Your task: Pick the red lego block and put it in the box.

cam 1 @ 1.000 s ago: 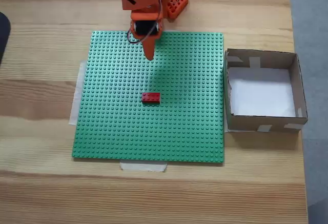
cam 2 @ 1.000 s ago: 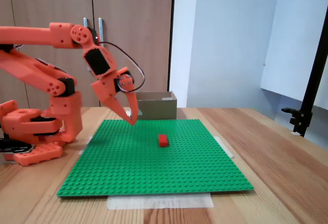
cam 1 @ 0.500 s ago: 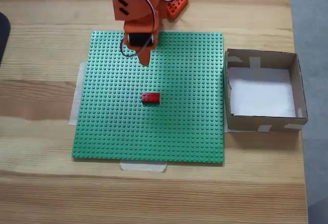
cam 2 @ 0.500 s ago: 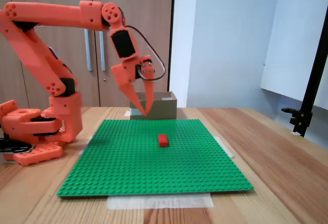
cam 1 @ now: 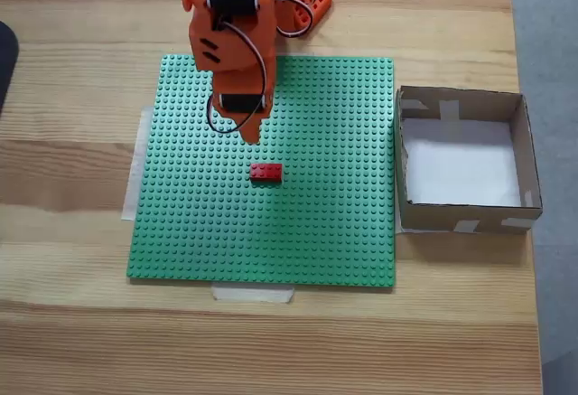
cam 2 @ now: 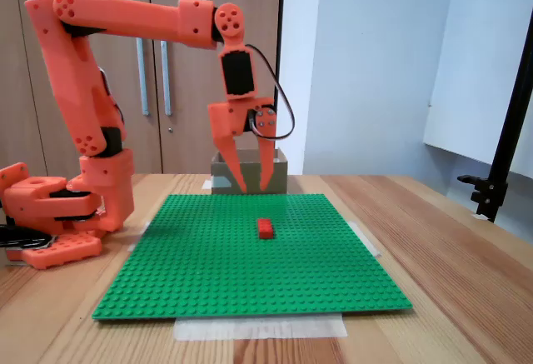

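Overhead, gripper [cam 2: 252, 187] hung with fingers spread and empty above green baseplate [cam 1: 181, 232], red lego block [cam 1: 265, 173] lay mid-baseplate, box [cam 1: 524, 155] beside baseplate edge.

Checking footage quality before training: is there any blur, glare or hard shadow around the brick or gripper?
In both fixed views the red lego block is sharp, without glare. The top-down fixed view shows only soft shadow. In the side fixed view the open gripper reads crisply, and the box is partly hidden behind it.
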`<action>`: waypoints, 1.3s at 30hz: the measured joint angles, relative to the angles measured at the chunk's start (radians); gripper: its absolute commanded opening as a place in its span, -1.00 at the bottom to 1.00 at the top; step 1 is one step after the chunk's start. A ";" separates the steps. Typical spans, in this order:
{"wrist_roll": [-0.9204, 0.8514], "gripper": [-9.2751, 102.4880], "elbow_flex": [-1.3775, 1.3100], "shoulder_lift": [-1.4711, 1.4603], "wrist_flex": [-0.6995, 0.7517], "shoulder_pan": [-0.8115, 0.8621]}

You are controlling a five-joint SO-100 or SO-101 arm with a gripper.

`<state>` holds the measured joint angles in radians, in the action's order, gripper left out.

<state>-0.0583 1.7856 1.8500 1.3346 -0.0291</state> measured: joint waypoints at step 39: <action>-0.072 -0.25 0.008 -0.276 -0.158 -0.003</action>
<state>-0.1304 1.7932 1.5739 1.1766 -0.0322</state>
